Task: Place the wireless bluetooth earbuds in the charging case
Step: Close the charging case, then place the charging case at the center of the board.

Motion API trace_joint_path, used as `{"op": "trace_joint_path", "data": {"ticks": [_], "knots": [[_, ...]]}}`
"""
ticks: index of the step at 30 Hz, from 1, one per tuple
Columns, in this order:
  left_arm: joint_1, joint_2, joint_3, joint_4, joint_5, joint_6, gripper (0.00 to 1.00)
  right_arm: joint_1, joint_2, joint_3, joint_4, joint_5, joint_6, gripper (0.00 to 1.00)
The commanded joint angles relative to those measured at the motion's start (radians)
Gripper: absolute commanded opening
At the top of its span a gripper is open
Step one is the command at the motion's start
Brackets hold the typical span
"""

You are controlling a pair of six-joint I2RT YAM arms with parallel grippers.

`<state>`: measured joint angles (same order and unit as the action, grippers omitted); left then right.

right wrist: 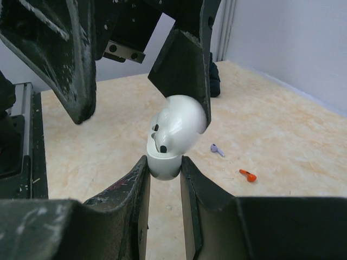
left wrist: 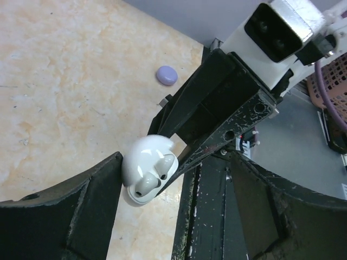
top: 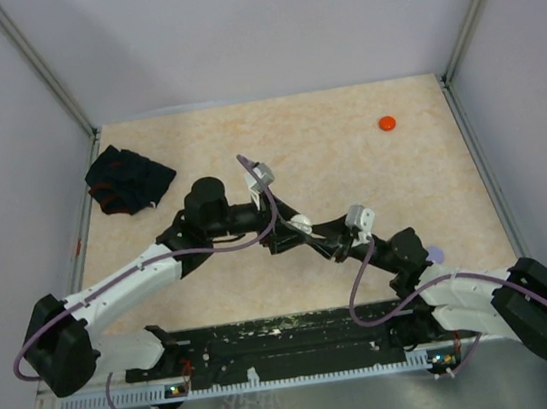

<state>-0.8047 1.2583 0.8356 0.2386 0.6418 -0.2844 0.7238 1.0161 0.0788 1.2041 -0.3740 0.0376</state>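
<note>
R gripper (right wrist: 164,162) is clamped narrow on the base of the white charging case (right wrist: 172,135), holding it off the table (top: 348,154) approx mid-workspace, btwn the two arms. The case lid is flipped open and tilted to one side. L gripper (right wrist: 141,111) faces it from the opposite side w/ jaws spread wide and nothing held. One of its fingers (right wrist: 184,65) touches the rounded back of the lid; the other stands well apart from the case. In the left wrist view, the case's two wells sit side by side, empty. Two buds lie loose on the tabletop beyond the case in the right wrist view: a purple earbud (right wrist: 217,150) and, near it, a red earbud (right wrist: 248,175), not touching each other and away from both grippers. A black cloth (top: 129,180) w/ red marks sits crumpled near the far-left corner. A red disc (top: 387,123) lies near the far-right corner, and a purple disc (left wrist: 166,75) lies on the near side, just beside the R arm.
</note>
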Motion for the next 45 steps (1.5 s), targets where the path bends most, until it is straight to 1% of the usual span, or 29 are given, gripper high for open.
{"op": "trace_joint_path", "data": {"ticks": [1,7,11,15,18,19,23,27,30,34,37,38,42,45], "knots": [[0.007,-0.029,-0.001,0.099,0.105,-0.024,0.82,-0.001,-0.002,0.042,0.032,-0.010,0.013,0.00],[0.013,-0.034,-0.008,0.132,0.148,-0.031,0.80,-0.001,0.007,0.050,0.019,-0.005,0.015,0.00],[0.021,-0.055,-0.010,0.093,0.073,-0.019,0.82,-0.001,0.009,0.059,-0.011,0.013,0.022,0.00],[0.032,-0.094,-0.005,-0.014,-0.128,0.006,0.85,-0.007,0.021,0.086,-0.072,0.039,0.056,0.00],[0.037,-0.121,0.035,-0.153,-0.311,0.035,0.86,-0.015,0.046,0.116,-0.119,0.057,0.112,0.00],[0.038,-0.127,0.055,-0.233,-0.394,0.051,0.87,-0.016,0.054,0.129,-0.145,0.062,0.133,0.00],[0.038,-0.160,0.126,-0.441,-0.614,0.114,0.89,-0.022,0.048,0.206,-0.361,0.081,0.214,0.00],[0.038,-0.206,0.157,-0.548,-0.730,0.164,0.90,-0.035,0.018,0.278,-0.596,0.135,0.264,0.00],[0.039,-0.232,0.172,-0.594,-0.799,0.221,0.91,-0.085,0.007,0.327,-0.764,0.133,0.295,0.00],[0.039,-0.261,0.173,-0.618,-0.917,0.312,0.94,-0.182,-0.023,0.360,-0.922,0.094,0.363,0.00],[0.042,-0.286,0.140,-0.581,-0.974,0.375,0.98,-0.247,-0.047,0.378,-1.030,0.098,0.392,0.00],[0.043,-0.290,0.129,-0.568,-0.988,0.393,1.00,-0.270,-0.047,0.385,-1.062,0.094,0.402,0.00],[0.050,-0.300,0.089,-0.523,-1.027,0.428,1.00,-0.380,-0.036,0.395,-1.141,0.070,0.454,0.00],[0.073,-0.324,0.040,-0.478,-1.010,0.423,1.00,-0.458,-0.013,0.394,-1.158,0.060,0.490,0.00]]}}
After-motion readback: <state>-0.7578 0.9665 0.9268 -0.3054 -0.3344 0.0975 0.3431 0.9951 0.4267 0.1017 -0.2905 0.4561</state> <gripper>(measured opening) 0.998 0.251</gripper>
